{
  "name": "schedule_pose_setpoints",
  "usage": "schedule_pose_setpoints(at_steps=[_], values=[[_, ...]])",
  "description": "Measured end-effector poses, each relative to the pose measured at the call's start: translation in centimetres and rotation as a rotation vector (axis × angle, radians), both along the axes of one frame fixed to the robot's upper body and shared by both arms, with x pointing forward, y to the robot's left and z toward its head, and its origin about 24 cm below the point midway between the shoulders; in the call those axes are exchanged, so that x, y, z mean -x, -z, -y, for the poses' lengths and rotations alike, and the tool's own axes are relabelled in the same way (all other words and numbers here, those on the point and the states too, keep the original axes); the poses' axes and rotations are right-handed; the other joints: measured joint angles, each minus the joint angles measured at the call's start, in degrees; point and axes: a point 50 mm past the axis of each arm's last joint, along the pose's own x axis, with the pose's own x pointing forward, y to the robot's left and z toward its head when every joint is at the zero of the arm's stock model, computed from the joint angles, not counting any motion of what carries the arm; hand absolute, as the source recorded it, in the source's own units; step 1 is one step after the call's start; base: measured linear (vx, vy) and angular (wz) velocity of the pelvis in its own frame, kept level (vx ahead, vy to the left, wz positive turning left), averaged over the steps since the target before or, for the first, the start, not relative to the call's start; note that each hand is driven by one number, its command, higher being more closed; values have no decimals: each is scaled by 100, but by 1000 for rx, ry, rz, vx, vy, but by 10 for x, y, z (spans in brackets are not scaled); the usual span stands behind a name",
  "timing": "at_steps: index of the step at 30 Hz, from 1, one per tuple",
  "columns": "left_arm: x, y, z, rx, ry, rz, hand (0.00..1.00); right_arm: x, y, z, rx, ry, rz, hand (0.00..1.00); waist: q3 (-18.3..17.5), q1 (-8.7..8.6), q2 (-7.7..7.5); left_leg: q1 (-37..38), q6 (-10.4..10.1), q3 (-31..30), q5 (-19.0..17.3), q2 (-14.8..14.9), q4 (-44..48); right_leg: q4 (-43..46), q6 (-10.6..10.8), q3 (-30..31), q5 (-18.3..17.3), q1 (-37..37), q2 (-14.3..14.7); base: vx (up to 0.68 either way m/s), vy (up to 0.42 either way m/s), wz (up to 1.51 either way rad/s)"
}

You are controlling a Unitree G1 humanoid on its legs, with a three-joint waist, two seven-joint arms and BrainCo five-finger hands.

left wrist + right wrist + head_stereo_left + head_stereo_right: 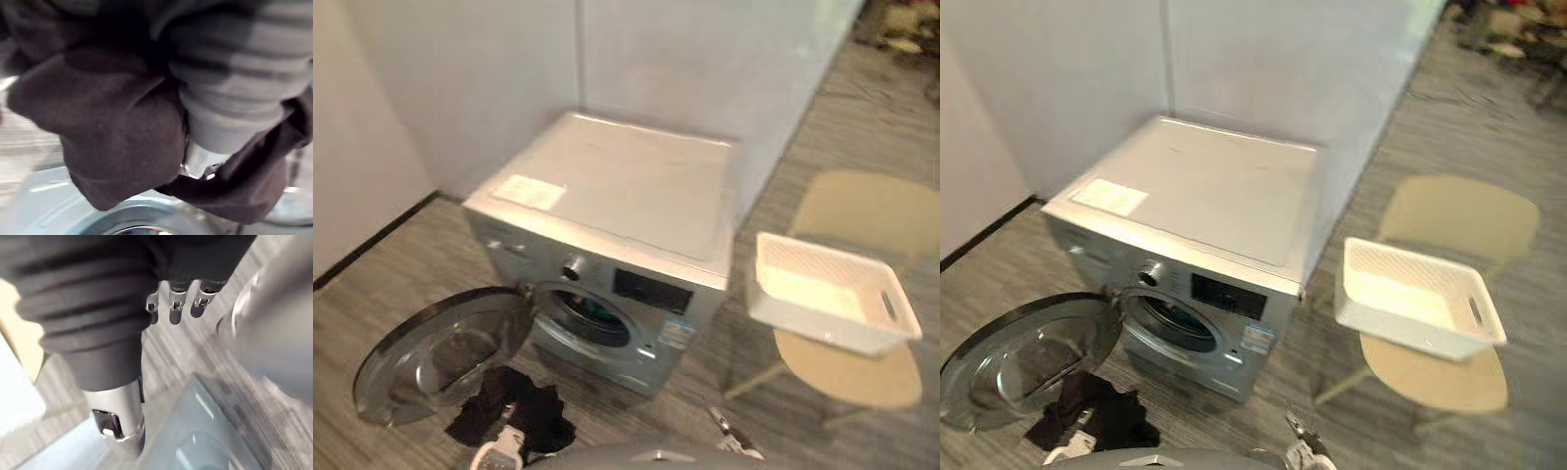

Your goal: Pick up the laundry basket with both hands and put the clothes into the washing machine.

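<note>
Nearest, a dark garment (514, 403) draped the left hand (501, 450), and I couldn't tell its grip; the right hand (1304, 450) hung slack and empty. Beyond, the washing machine (617, 186) had its door (431, 357) swung open to the left, and its stickers (529, 191) were unreadable. The laundry basket (822, 294) sat right on a chair (862, 377), lengthwise left to right.

The silver washing machine (607, 215) is standing in the corner, its round door (440, 354) hanging wide open to the left. A dark garment (514, 403) is lying over the left hand (499, 450) just before that door. The white laundry basket (813, 328) is sitting on a tan chair (862, 379) beside the machine.
</note>
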Motion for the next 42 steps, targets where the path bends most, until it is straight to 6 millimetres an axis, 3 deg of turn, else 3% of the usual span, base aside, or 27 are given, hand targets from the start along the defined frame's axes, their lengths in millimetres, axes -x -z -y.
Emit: schedule_pose_setpoints(at_steps=[1,3,5,7,8,10,12,13,16,17,18,19,21,23,26,29,31,34,38,42], values=[[-6,0,8,20,9,16,100,12,1,6,7,37,-29,0,79,-19,116,126,-59,-38,87,8,-216,-89,-18,57,9,53,96,85,-88,-11],[-10,-1,14,23,39,24,100,31,4,6,-4,62,-88,0,138,12,186,229,-97,-23,159,64,-181,-238,-45,105,21,215,182,56,-82,-14],[-14,-3,13,12,41,44,100,39,6,2,-20,94,-104,0,192,-5,84,118,-94,-94,138,139,435,-410,-88,120,-14,463,168,30,-84,0],[-28,-9,13,-4,57,105,100,44,6,0,-19,102,-110,0,283,9,23,-703,-63,-505,0,488,2437,-505,-146,105,-121,687,223,-39,-71,5],[-32,-10,17,-2,75,126,100,41,5,3,-11,88,-106,0,344,116,169,-1139,41,-864,152,682,3508,-514,-188,186,-158,841,362,-31,-13,-24],[-34,-13,20,-15,100,151,100,34,3,8,10,44,-95,0,364,191,283,-1565,30,-1303,52,749,4364,-505,-205,346,-211,995,431,51,97,-51],[-33,-13,19,-33,129,159,100,26,3,8,7,54,-76,0,362,197,274,-1701,-27,-1437,-230,669,3948,-521,-154,575,-203,997,387,90,138,-68],[-31,-13,18,-38,141,159,100,21,2,7,7,42,-64,0,362,201,273,-1651,3,-1471,-299,662,3155,-532,-87,746,-207,972,347,143,208,-69],[-25,-12,20,-35,152,143,100,20,1,7,21,12,-53,0,346,207,306,-1387,-56,-2030,-102,445,1509,-515,196,1015,-292,932,264,217,339,-52],[-21,-10,21,-36,180,131,100,21,1,8,25,-1,-60,0,342,239,345,-1300,-409,-2196,40,355,1283,-418,354,1233,-377,888,238,220,300,-62],[-18,-10,11,-62,207,111,100,19,2,3,15,-22,-60,0,312,205,217,-1240,-208,-1968,-76,157,1232,-458,396,1454,-391,891,45,239,271,-56],[-16,-9,5,-80,218,97,100,19,3,-5,0,-31,-60,0,290,150,44,-1213,-148,-1881,-114,-34,1252,-571,485,1518,-315,907,-152,234,249,-26],[-20,-10,1,-101,276,93,100,19,4,-8,1,-53,-64,0,297,153,-73,-1278,-30,-1753,-197,-199,1313,-697,457,1586,-221,905,-311,211,247,-10],[-24,-11,4,-112,338,99,100,12,3,-8,14,-102,-53,0,382,175,-55,-1275,44,-1636,-242,-302,1376,-758,508,1697,-38,900,-392,160,191,-13],[-53,-22,13,-130,410,197,100,-15,-4,-5,63,-221,12,0,860,206,-39,-1419,62,-1601,-234,-255,1714,-260,570,1666,-6,627,-421,35,63,-9],[-95,-43,33,-135,476,346,100,-49,-18,-1,124,-302,117,0,1306,209,74,-2300,63,-1637,-235,-86,2343,444,681,1491,-129,-202,-320,-129,-14,3],[-119,-58,46,-137,517,429,100,-67,-26,-2,138,-314,185,0,1647,205,47,-2788,70,-1683,-251,24,2695,911,698,1494,-328,-710,-241,-232,-46,-1],[-146,-81,65,-144,570,546,100,-83,-35,-6,138,-322,263,0,1922,170,-110,-3443,16,-1745,-568,142,3154,1684,694,1495,-886,-1452,-219,-207,-55,4],[-179,-113,90,-154,629,681,100,-98,-46,-9,156,-333,342,0,2133,173,-232,-4420,-31,-1928,-651,187,3741,2611,615,1502,-1183,-2486,-218,-248,-63,9],[-226,-173,106,-174,575,872,100,-122,-66,-6,176,-280,461,0,2420,186,-359,-5457,-34,-2091,-621,197,4340,3478,514,1529,-1383,-3556,-229,-181,-36,6]])
